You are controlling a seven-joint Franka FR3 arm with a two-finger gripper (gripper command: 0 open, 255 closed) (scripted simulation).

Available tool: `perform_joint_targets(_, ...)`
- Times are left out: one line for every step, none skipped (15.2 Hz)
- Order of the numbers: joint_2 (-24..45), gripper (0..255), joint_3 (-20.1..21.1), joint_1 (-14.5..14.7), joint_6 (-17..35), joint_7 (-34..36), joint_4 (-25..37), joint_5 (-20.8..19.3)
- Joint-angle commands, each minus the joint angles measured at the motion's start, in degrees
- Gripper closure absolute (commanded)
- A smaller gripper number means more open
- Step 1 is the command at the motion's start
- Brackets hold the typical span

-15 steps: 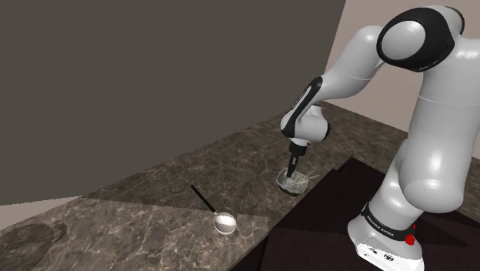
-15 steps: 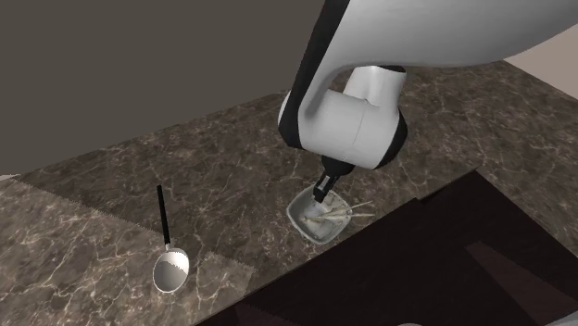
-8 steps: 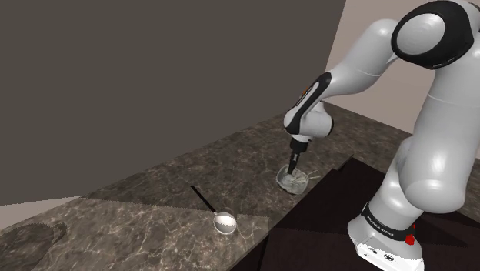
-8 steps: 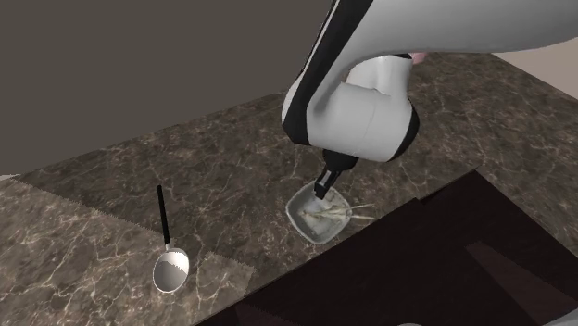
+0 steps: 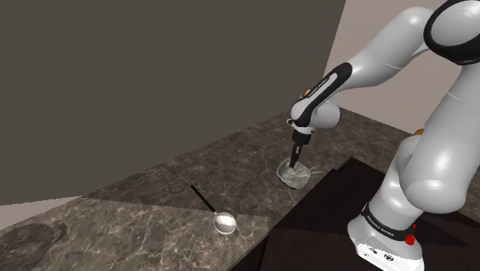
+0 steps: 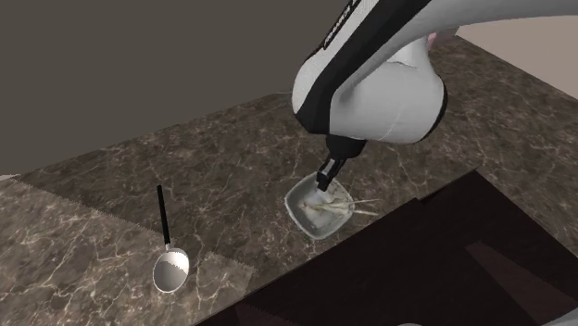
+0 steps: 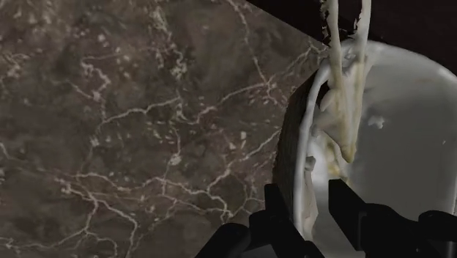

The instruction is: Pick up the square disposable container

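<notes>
A ladle (image 5: 224,222) lies at the left of the surface (image 5: 154,223), well apart. At the right, near the edge, is the pale square container (image 5: 294,176). My hand (image 7: 306,204) is closed narrow on one wall of it, one finger inside. I judge the grasp made; next comes a slow, straight lift.

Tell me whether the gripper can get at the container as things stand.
Yes, it seems so: the gripper is at the container, its fingers clasping one wall between them. Nothing blocks it; the ladle lies well apart on the counter.
</notes>
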Motion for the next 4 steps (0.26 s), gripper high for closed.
perform_joint_targets(-2.26,255,-0.20,-0.29,-1.49,2.48,-0.17,-2.97)
perform_joint_targets(-3.30,255,-0.21,-0.52,-2.25,3.51,-0.20,-4.23)
perform_joint_targets(-3.45,255,-0.17,-0.59,-2.37,3.66,-0.20,-4.41)
perform_joint_targets(-3.45,255,-0.15,-0.61,-2.37,3.65,-0.20,-4.40)
